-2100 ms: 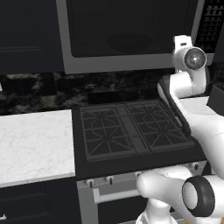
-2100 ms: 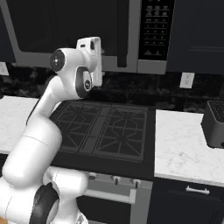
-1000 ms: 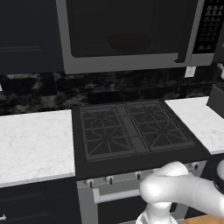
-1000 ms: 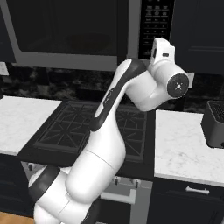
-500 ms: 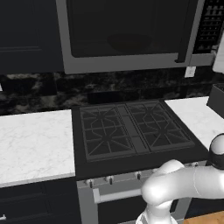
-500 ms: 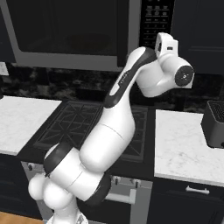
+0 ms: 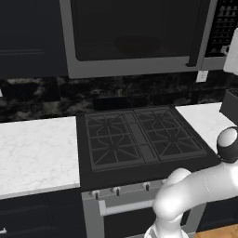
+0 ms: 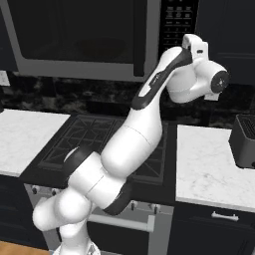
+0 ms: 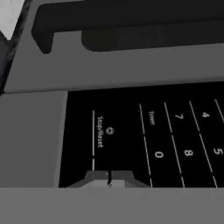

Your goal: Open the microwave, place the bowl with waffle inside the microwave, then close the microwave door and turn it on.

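Observation:
The microwave (image 7: 135, 69) hangs above the stove with its door (image 8: 74, 35) closed; the dark handle (image 9: 131, 19) runs along the door's edge. Behind the dark glass a dim round shape (image 7: 137, 45) looks like the bowl; the waffle cannot be made out. My gripper (image 9: 109, 179) is shut, its fingertips pressed together right at the black button panel (image 9: 144, 131), just right of the Stop/Reset key. In the right base view the hand (image 8: 195, 49) is raised against the lower part of the panel (image 8: 177, 20).
A black gas stove (image 7: 139, 135) lies below the microwave. White marble counters (image 7: 32, 148) flank it. A dark toaster (image 8: 244, 142) stands on the right counter. Dark cabinets line the wall above and below.
The arm has swung from over the stove up and right to the microwave's button panel. In the last half second the hand has edged slightly closer to the panel.

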{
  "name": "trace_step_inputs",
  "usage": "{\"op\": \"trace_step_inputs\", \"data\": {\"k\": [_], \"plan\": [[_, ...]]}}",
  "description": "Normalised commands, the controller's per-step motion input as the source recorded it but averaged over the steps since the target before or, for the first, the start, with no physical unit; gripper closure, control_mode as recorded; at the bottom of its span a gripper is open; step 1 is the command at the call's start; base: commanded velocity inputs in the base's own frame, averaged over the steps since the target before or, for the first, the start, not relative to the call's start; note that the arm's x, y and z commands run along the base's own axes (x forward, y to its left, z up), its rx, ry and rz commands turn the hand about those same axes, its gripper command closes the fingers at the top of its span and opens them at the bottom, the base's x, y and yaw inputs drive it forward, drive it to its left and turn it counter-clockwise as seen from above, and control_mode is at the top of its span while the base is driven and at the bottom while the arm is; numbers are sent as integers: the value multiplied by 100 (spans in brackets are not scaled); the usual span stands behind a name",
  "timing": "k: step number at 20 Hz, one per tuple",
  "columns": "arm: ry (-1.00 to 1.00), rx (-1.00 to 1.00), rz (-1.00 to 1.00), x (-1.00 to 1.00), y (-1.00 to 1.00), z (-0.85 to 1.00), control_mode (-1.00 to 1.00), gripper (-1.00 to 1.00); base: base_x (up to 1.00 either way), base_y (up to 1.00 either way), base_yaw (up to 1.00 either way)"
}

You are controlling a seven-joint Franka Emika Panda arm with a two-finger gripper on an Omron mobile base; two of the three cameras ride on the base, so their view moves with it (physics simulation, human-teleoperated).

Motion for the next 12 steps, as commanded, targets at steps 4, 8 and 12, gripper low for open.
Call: {"op": "trace_step_inputs", "data": {"k": [4,8,12], "plan": [[-7,0,0,31,-29,0,-100,100,0,0,0],[-18,0,0,-53,-7,-1,-100,100,0,0,0],[-26,0,0,-100,2,-47,-100,100,0,0,0]]}}
